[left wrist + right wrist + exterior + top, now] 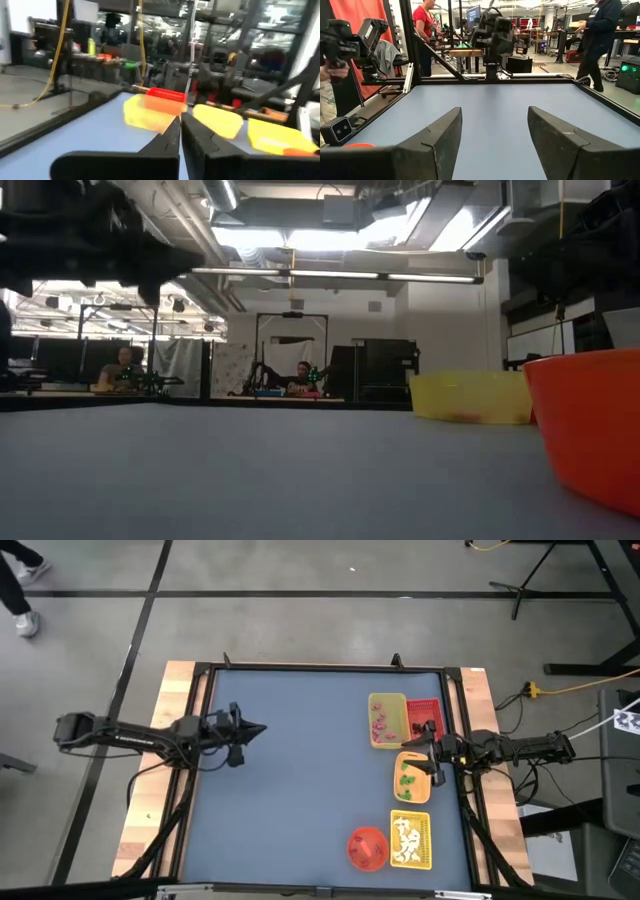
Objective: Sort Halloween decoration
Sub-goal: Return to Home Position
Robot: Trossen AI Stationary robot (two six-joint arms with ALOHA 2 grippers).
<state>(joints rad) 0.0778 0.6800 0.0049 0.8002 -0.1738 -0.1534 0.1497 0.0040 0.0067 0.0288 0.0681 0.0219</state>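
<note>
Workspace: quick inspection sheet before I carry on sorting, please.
Surface: blue mat; no loose pieces seen.
Job's things: pink pieces in upper yellow tray; green pieces in orange tray; white ghosts in lower yellow tray; red tray contents partly hidden.
Clutter: red-orange bowl beside lower yellow tray.
Grippers: left gripper shut, over mat's left; right gripper open, above red and orange trays.
Cables: yellow cable on floor, right side.
Surroundings: people beyond the mat; a shoe on the floor at far left.
</note>
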